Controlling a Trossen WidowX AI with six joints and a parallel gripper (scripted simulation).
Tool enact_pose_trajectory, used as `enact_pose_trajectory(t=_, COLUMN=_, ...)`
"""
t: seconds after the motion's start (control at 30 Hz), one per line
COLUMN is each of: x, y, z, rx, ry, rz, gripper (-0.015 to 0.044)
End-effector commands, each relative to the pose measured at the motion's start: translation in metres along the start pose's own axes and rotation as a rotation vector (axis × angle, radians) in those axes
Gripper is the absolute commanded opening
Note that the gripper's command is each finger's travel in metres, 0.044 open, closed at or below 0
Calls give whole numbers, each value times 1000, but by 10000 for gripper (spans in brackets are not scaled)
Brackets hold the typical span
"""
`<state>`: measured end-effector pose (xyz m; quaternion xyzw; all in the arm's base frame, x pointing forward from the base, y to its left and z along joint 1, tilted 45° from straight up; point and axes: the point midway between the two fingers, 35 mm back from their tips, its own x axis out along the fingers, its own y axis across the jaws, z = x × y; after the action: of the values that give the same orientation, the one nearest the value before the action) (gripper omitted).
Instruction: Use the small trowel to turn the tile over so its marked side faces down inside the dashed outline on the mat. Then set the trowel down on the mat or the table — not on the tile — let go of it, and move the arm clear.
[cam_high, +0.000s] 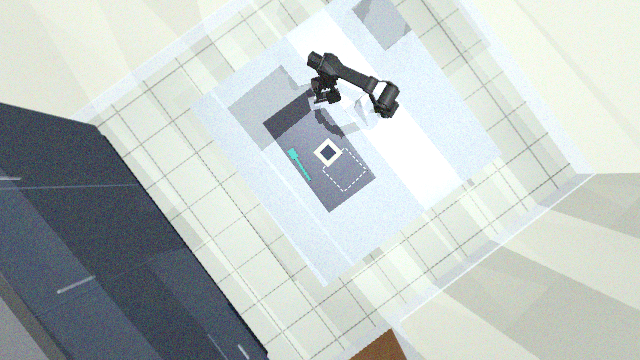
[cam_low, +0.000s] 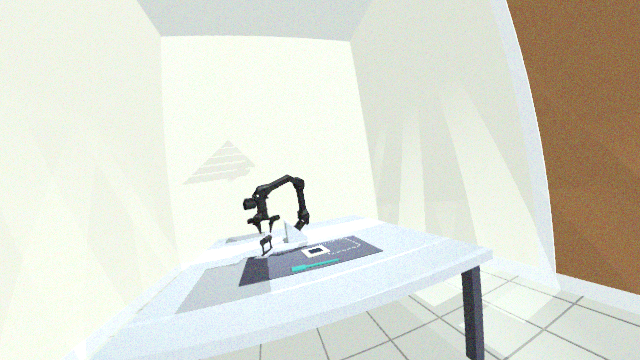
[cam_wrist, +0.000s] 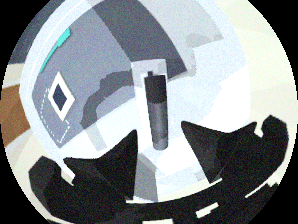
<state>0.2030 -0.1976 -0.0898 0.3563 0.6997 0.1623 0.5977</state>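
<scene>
The tile (cam_high: 328, 152) (cam_low: 315, 250) (cam_wrist: 61, 96) lies flat on the dark mat (cam_high: 327, 201) (cam_low: 371, 248), with its dark square mark facing up. It is beside the dashed outline (cam_high: 344, 190), along one edge. The trowel (cam_low: 265, 241) (cam_wrist: 156, 97) has a dark round handle and a pale blade. It is low at the mat's far-end corner, below the gripper. My gripper (cam_high: 326, 95) (cam_low: 265, 230) (cam_wrist: 158, 128) is open, its fingertips apart on either side of the handle with gaps showing. Whether the trowel rests fully flat is unclear.
A teal tool (cam_high: 302, 166) (cam_low: 315, 265) (cam_wrist: 57, 46) lies along the mat's long edge, on the tile's other side from the outline. A white wedge-shaped block (cam_high: 364, 109) (cam_low: 293, 234) stands between the mat and the arm's base.
</scene>
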Motion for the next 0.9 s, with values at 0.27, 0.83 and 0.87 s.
enact_pose_trajectory(t=0.27, x=6, y=-4, z=2, rx=38, ry=4, rz=-2, gripper=270)
enact_pose_trajectory(t=0.83, x=33, y=-4, z=2, rx=38, ry=4, rz=-1, gripper=270)
enact_pose_trajectory(t=0.87, x=35, y=-4, z=2, rx=38, ry=4, rz=-1, gripper=270)
